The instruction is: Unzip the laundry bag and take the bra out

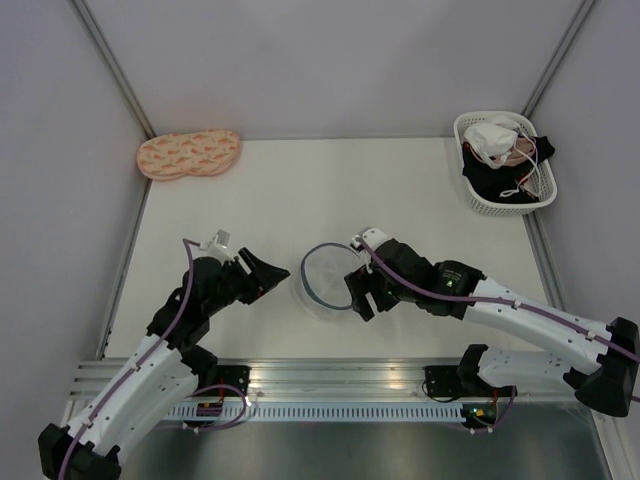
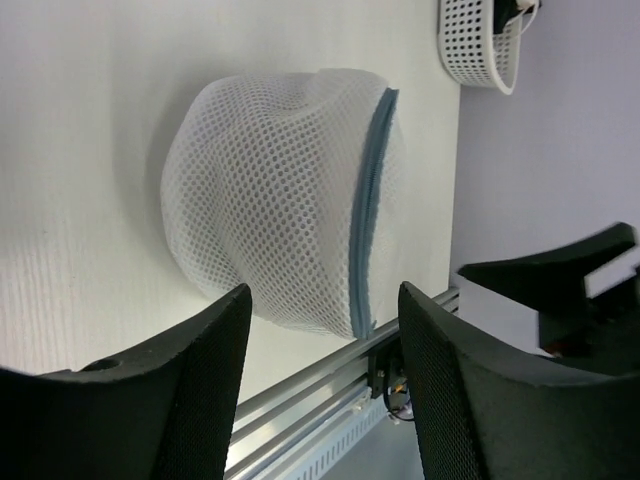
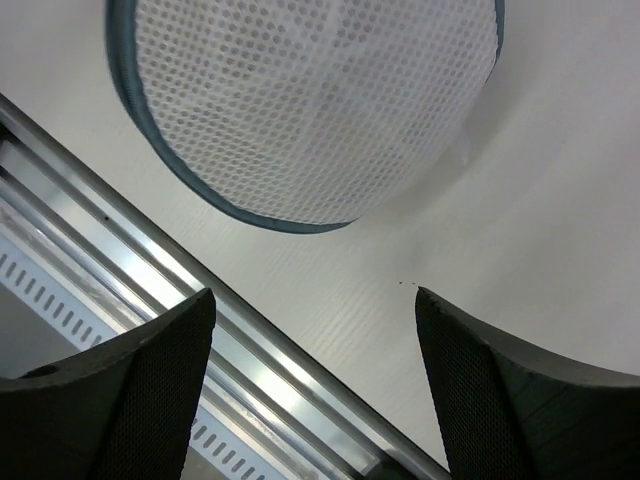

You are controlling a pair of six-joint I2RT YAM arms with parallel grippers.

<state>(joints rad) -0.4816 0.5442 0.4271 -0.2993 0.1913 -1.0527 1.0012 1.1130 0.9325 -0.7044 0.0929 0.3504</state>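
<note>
The laundry bag [image 1: 325, 280] is a round white mesh pouch with a blue-grey hoop rim, resting on the table between my arms. It shows in the middle of the left wrist view [image 2: 285, 195], rim edge-on, and in the right wrist view [image 3: 300, 100] from above. My left gripper [image 1: 272, 277] is open just left of the bag, with nothing between the jaws [image 2: 322, 385]. My right gripper [image 1: 358, 292] is open at the bag's right side, just off it and empty [image 3: 312, 385]. The bra is not visible; the mesh hides the bag's inside.
A white lattice basket [image 1: 480, 196] with white, pink and dark garments stands at the back right, and also shows in the left wrist view [image 2: 478, 45]. A peach patterned pad [image 1: 188, 153] lies back left. An aluminium rail [image 1: 330, 375] runs along the near table edge.
</note>
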